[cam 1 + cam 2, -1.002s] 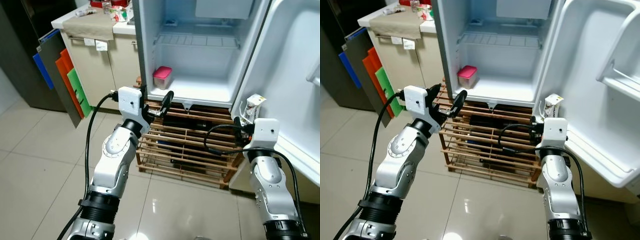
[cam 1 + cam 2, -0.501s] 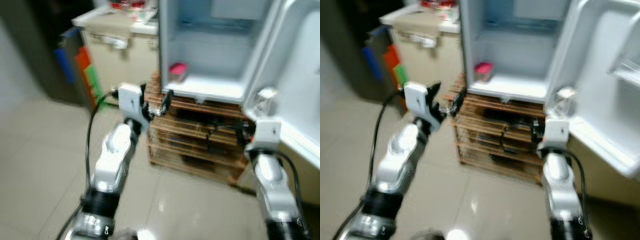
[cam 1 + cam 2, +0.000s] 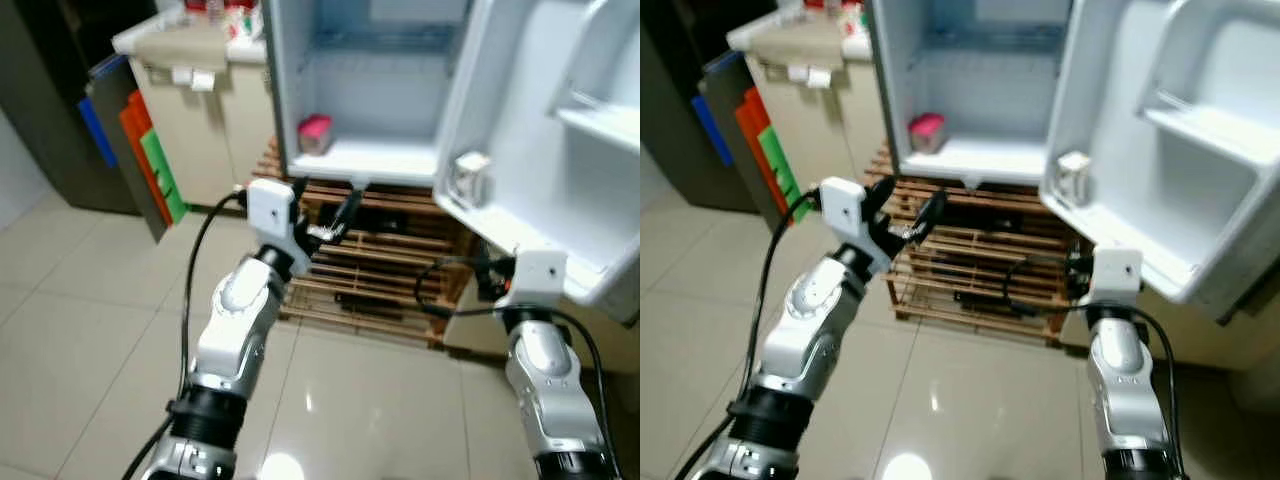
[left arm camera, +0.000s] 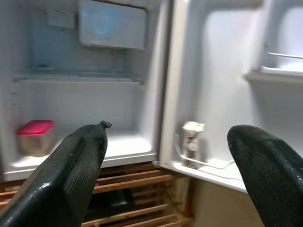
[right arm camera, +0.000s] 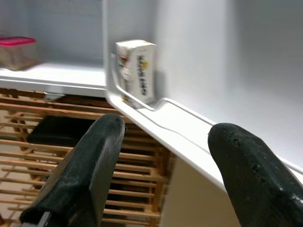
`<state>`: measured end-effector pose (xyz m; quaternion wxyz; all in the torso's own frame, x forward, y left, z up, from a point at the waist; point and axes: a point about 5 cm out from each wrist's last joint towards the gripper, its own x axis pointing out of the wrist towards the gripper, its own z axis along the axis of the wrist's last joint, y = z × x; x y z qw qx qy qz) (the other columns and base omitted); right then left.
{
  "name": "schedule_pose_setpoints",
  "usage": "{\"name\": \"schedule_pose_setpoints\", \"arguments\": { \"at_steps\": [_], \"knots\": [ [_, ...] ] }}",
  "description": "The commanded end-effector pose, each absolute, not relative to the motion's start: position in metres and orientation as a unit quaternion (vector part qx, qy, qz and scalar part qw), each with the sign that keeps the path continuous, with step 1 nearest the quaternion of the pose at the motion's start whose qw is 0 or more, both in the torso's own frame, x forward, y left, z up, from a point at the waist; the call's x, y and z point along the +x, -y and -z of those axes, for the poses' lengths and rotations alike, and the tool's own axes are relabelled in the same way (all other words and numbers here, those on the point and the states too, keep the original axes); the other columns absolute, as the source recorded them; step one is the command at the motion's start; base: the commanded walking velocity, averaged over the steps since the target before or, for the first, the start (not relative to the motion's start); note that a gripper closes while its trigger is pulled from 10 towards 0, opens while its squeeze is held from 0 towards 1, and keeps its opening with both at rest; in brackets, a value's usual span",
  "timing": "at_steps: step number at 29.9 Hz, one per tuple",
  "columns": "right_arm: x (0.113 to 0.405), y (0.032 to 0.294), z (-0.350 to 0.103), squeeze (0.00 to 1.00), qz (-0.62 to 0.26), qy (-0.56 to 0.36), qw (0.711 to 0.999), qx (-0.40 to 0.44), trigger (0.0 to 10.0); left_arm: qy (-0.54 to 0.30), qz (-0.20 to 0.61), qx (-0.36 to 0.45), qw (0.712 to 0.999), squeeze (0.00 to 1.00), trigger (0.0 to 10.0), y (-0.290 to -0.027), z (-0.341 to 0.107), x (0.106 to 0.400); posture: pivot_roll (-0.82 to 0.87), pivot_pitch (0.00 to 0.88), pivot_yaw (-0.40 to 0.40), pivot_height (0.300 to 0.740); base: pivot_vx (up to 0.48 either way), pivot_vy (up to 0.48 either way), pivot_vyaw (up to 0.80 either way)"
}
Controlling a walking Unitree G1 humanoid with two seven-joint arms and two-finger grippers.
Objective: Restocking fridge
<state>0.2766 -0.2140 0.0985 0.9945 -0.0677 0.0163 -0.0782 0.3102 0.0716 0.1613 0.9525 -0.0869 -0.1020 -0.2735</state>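
Note:
A small white fridge stands open on a wooden rack. A clear box with a pink lid sits at the left of its bottom floor. A small white carton stands in the lower shelf of the open door. My left gripper is raised in front of the fridge's bottom edge, open and empty. In the left wrist view the pink-lidded box and the carton lie beyond the spread fingers. My right gripper is open and empty, just short of the door shelf, facing the carton.
The slatted wooden rack holds dark items under the fridge. A beige cabinet with clutter on top stands to the left. Blue, orange and green boards lean by it. Glossy tiled floor spreads in front.
The whole picture has shifted and was blurred half a second ago, so the camera moved. Both arms keep the same pose, grippers still open.

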Motion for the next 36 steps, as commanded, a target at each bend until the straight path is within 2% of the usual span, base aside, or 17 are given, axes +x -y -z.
{"name": "schedule_pose_setpoints", "arguments": {
  "at_steps": [1,3,6,10,12,13,15,17,19,20,23,25,29,32,36],
  "knots": [
    [0.279,0.209,-0.104,0.00,0.072,-0.006,0.995,-0.068,10.0,0.104,0.269,-0.083,0.954,0.00,10.0,-0.079,-0.163,0.312,-0.16,0.000,0.056,0.740,0.000,-0.420,0.00],
    [0.279,0.209,-0.104,0.00,0.072,-0.006,0.995,-0.068,10.0,0.104,0.271,-0.084,0.953,0.00,10.0,-0.078,-0.163,0.312,-0.16,0.000,0.056,0.740,0.000,-0.416,0.00],
    [0.269,0.205,-0.095,0.00,0.027,-0.023,0.997,-0.068,10.0,0.106,0.269,-0.092,0.953,0.00,10.0,-0.079,-0.164,0.312,-0.17,0.000,0.058,0.740,0.107,-0.117,0.00],
    [0.251,0.200,-0.068,0.00,-0.041,-0.092,0.991,-0.085,10.0,0.092,0.264,-0.089,0.956,0.00,10.0,-0.080,-0.159,0.313,-0.17,0.000,0.058,0.740,0.000,0.000,0.00],
    [0.246,0.203,-0.060,0.00,-0.047,-0.114,0.988,-0.091,10.0,0.079,0.257,-0.092,0.959,0.00,10.0,-0.081,-0.156,0.316,-0.17,0.000,0.055,0.740,0.000,0.000,0.00],
    [0.236,0.217,-0.041,0.00,-0.034,-0.171,0.980,-0.094,10.0,0.028,0.236,-0.097,0.967,0.00,10.0,-0.086,-0.140,0.323,-0.17,0.000,0.056,0.740,0.000,0.000,0.00],
    [0.233,0.223,-0.034,0.00,-0.024,-0.196,0.976,-0.092,10.0,0.003,0.226,-0.098,0.969,0.00,10.0,-0.088,-0.133,0.326,-0.17,0.000,0.056,0.740,0.000,0.000,0.00],
    [0.231,0.240,-0.026,0.00,0.031,-0.225,0.970,-0.088,10.0,-0.059,0.201,-0.082,0.974,0.00,10.0,-0.095,-0.113,0.332,-0.18,0.000,0.060,0.740,0.000,0.000,0.00],
    [0.229,0.262,-0.019,0.00,0.110,-0.257,0.957,-0.076,10.0,-0.155,0.187,-0.041,0.969,0.00,10.0,-0.099,-0.088,0.334,-0.18,0.000,0.051,0.740,0.000,0.000,0.00],
    [0.228,0.287,-0.020,0.00,0.195,-0.271,0.939,-0.085,10.0,-0.199,0.187,-0.041,0.961,0.00,10.0,-0.099,-0.077,0.333,-0.18,0.000,0.051,0.740,0.000,0.000,0.00],
    [0.235,0.309,-0.032,0.00,0.257,-0.259,0.924,-0.111,10.0,-0.210,0.177,-0.035,0.961,0.00,10.0,-0.100,-0.070,0.332,-0.18,0.000,0.035,0.740,0.000,0.000,0.00],
    [0.237,0.314,-0.035,0.00,0.267,-0.257,0.921,-0.118,10.0,-0.214,0.174,-0.032,0.961,0.00,10.0,-0.101,-0.067,0.332,-0.18,0.000,0.035,0.740,0.000,0.000,0.00],
    [0.250,0.353,-0.065,0.00,0.341,-0.211,0.900,-0.172,10.0,-0.332,0.118,-0.024,0.936,0.00,10.0,-0.135,-0.009,0.308,-0.16,0.000,0.030,0.740,0.000,0.000,0.00],
    [0.251,0.371,-0.079,0.00,0.380,-0.194,0.883,-0.194,10.0,-0.400,0.078,-0.010,0.913,0.00,10.0,-0.160,0.019,0.283,-0.16,0.000,0.034,0.740,0.000,0.000,0.00],
    [0.256,0.385,-0.099,0.00,0.421,-0.155,0.874,-0.187,10.0,-0.448,0.044,-0.004,0.893,0.00,10.0,-0.181,0.040,0.256,-0.17,0.000,0.045,0.740,0.000,0.000,0.00]
  ]
}}
